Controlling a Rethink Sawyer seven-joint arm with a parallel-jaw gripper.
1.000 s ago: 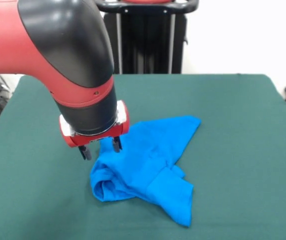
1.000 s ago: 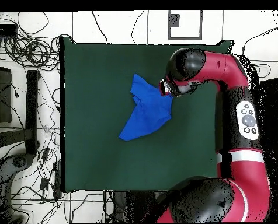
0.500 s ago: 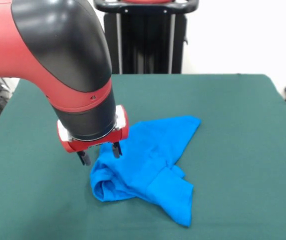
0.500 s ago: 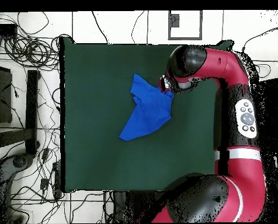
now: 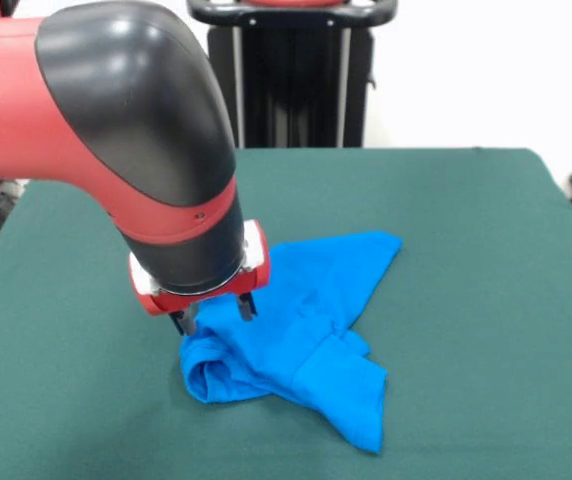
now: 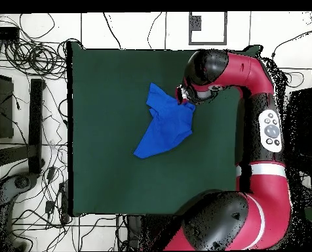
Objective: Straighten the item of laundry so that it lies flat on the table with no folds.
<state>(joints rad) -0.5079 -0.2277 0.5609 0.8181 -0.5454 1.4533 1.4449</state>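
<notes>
The item of laundry [image 5: 306, 330] is a bright blue T-shirt, crumpled on the green table [image 5: 466, 250]. It has a rolled bunch at its left end, a folded flap toward the front and a flatter point toward the back right. My gripper [image 5: 218, 315] hangs just above the rolled left part, open. One dark fingertip [image 5: 188, 322] is at the cloth's left edge and the other is over the blue fabric. In the overhead view the gripper [image 6: 183, 97] meets the shirt [image 6: 164, 125] at its upper right corner. I cannot tell whether the tips touch the cloth.
The arm's thick red and black wrist [image 5: 156, 170] fills the upper left of the front view and hides the table behind it. Cables [image 6: 27, 59] and equipment lie on the floor beside the table [image 6: 106, 164] in the overhead view.
My gripper has shifted slightly right in the front view, still over the shirt's bunched part. The shirt has not moved.
</notes>
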